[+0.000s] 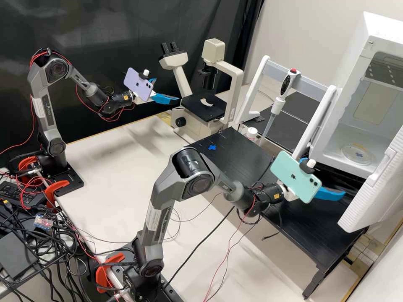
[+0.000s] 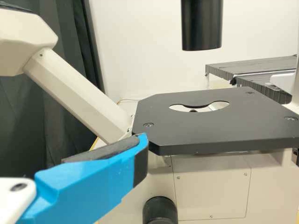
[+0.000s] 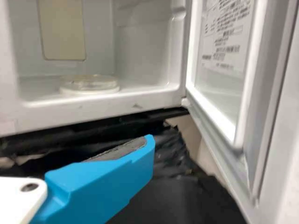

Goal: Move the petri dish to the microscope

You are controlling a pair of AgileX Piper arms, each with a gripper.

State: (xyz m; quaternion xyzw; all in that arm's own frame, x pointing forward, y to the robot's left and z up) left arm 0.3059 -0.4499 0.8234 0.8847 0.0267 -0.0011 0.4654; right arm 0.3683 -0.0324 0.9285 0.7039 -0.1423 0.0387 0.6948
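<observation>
The petri dish (image 1: 357, 155) lies on the floor of the open white chamber; in the right wrist view the clear dish (image 3: 89, 84) is just inside the front edge. My right gripper (image 1: 325, 178) stands open outside the chamber, below and in front of the dish, not touching it. In the right wrist view a blue finger of the gripper (image 3: 105, 144) shows below the chamber's sill. The microscope (image 1: 203, 105) has a bare black stage (image 2: 212, 126) with a round opening. Beside that stage, my left gripper (image 1: 167, 89) is open; its own view shows the gripper (image 2: 96, 142) by the stage corner.
The chamber door (image 1: 380, 188) hangs open beside the right gripper. A pipette (image 1: 280, 98) on a white stand and a white-capped bottle (image 1: 252, 134) are between microscope and chamber. A black raised table (image 1: 252, 163) bears a blue cross mark (image 1: 212, 147). The microscope's black column (image 2: 202, 23) hangs above its stage.
</observation>
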